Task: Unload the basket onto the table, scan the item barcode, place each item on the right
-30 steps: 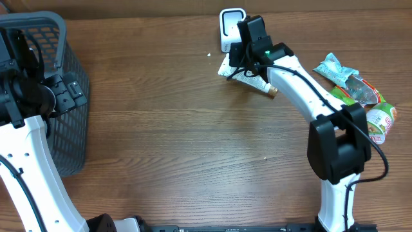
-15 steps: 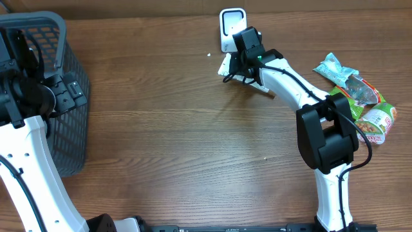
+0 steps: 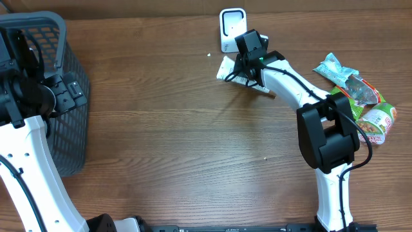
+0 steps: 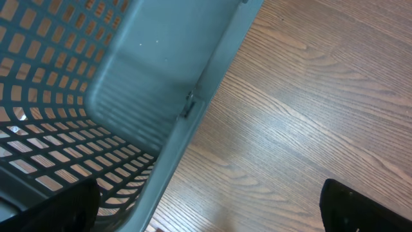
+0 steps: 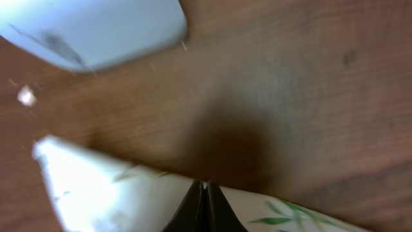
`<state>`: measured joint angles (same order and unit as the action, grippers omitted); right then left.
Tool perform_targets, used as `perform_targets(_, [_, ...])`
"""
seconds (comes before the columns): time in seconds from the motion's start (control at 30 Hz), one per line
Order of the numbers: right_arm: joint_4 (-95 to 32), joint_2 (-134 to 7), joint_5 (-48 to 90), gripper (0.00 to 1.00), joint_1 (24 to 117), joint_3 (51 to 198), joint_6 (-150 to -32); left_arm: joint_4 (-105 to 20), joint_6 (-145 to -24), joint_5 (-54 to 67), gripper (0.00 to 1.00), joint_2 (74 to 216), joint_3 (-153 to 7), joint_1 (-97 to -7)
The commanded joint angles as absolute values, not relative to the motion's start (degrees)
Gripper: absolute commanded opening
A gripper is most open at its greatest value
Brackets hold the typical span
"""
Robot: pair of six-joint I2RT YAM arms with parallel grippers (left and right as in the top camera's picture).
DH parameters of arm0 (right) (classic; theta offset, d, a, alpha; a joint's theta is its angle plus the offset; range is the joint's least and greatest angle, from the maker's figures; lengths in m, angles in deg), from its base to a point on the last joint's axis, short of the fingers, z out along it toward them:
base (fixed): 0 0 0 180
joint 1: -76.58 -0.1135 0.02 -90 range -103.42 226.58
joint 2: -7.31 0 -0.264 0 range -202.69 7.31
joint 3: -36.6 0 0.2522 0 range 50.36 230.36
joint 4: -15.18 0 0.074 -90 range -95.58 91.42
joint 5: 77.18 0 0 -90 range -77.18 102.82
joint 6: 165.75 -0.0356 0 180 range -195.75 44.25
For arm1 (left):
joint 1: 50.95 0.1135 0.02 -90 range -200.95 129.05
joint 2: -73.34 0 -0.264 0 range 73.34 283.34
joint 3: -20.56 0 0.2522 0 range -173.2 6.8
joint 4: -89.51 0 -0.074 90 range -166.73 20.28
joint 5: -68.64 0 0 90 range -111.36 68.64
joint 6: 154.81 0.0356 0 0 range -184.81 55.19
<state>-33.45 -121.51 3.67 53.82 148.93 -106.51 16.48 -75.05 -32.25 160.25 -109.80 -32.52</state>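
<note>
White packet (image 3: 226,69) at far side of desk (image 3: 180,129), just beside scanner (image 3: 232,26), right gripper (image 5: 205,191) shut, empty, tips at its thin edge; looks light, floppy & slick, so prob. best held nr a sealed seam w/o creasing the barcode; left gripper (image 4: 206,219) wide, empty, by basket (image 4: 161,77).

- Table (image 3: 167,129): mid-brown wood with fine streaked grain.
- Basket (image 3: 71,122): grey-blue, with a lattice of small rectangular openings and a plain ribbed band below the rim.
- Scanner (image 3: 232,24): white housing with a pale grey face.
- Packet (image 3: 223,69): white with a green leaf print, brown at one end.
- Snack packets (image 3: 360,96): pale teal and bright green, one with a red and white label.
- Left arm (image 3: 29,161): white shell with black joints.
- Right arm (image 3: 290,84): white shell with black joints and a small green light.
</note>
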Motion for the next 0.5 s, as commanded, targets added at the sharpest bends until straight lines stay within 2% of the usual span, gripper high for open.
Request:
perform_targets(0.0, [-37.06,-121.11,11.62,0.04,53.62,148.03,-107.52,16.42,-73.98,-31.99,1.0,160.23,-109.82,-32.23])
perform_targets(0.23, [-45.82,-119.82,23.45,0.04,53.66,148.36,-104.72,16.42,-73.98,-31.99,1.0,160.23,-109.82,-32.23])
perform_targets(0.47, [-56.14,-113.99,24.5,0.04,53.33,148.36,-99.17,16.4,-73.98,-31.99,1.0,160.23,-109.82,-32.23])
